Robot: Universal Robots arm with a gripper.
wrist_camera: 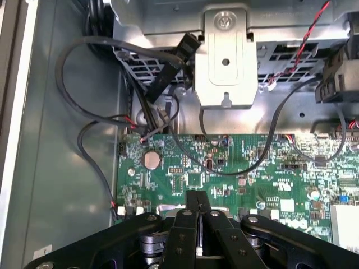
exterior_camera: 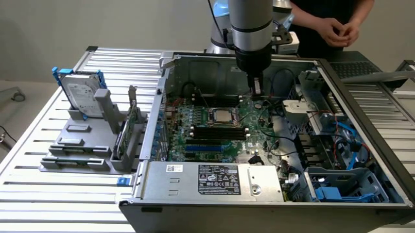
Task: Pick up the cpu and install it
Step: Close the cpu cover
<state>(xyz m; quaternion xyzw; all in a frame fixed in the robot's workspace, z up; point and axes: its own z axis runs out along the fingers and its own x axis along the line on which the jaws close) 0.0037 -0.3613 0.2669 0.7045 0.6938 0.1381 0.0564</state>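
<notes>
The cpu is a small silver-grey square lying flat inside the metal-framed socket in the middle of the green motherboard. My gripper hangs inside the open computer case, above the board and beyond the socket towards the exterior view's right. It is apart from the cpu. In the wrist view its black fingers are pressed together with nothing between them, and the gripper points down at the motherboard.
A silver hard drive with a blue bracket stands upright in a grey fixture on the exterior view's left. The power supply fills the case's near edge. Black cables loop over the board. A person's hands are behind the case.
</notes>
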